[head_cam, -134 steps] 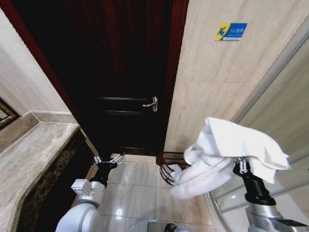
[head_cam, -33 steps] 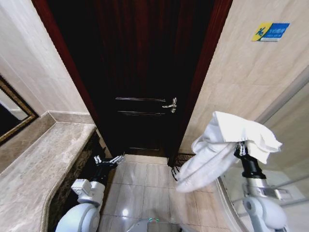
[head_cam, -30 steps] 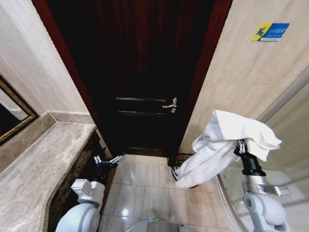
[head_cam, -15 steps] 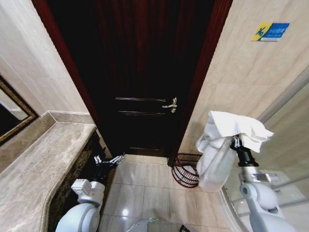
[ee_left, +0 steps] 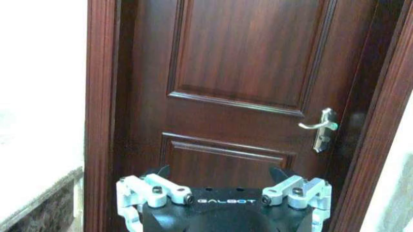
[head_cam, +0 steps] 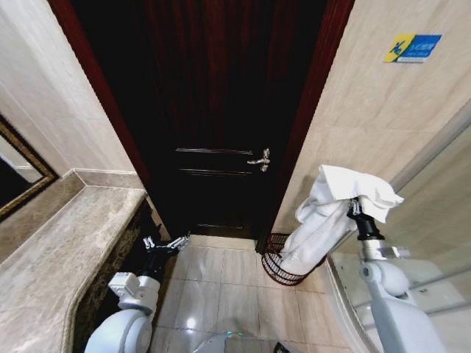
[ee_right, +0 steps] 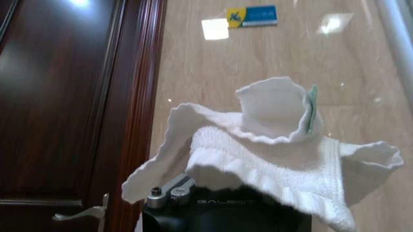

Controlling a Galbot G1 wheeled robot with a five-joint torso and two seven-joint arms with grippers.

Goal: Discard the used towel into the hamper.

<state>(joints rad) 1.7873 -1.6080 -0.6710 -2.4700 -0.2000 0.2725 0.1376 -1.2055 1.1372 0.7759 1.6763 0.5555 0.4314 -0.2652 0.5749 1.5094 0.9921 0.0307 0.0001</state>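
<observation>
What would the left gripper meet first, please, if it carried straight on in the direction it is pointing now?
Most likely the dark wooden door. The left gripper, open and low beside the stone counter, faces the door's panels squarely in its wrist view, with nothing seen in between. How far off the door stands is unclear.

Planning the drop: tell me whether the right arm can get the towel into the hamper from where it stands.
Probably yes. The right gripper holds the towel up by the wall, its lower end hanging at the hamper's open rim, with nothing between them. The left gripper sits low, clear of the way.
</observation>
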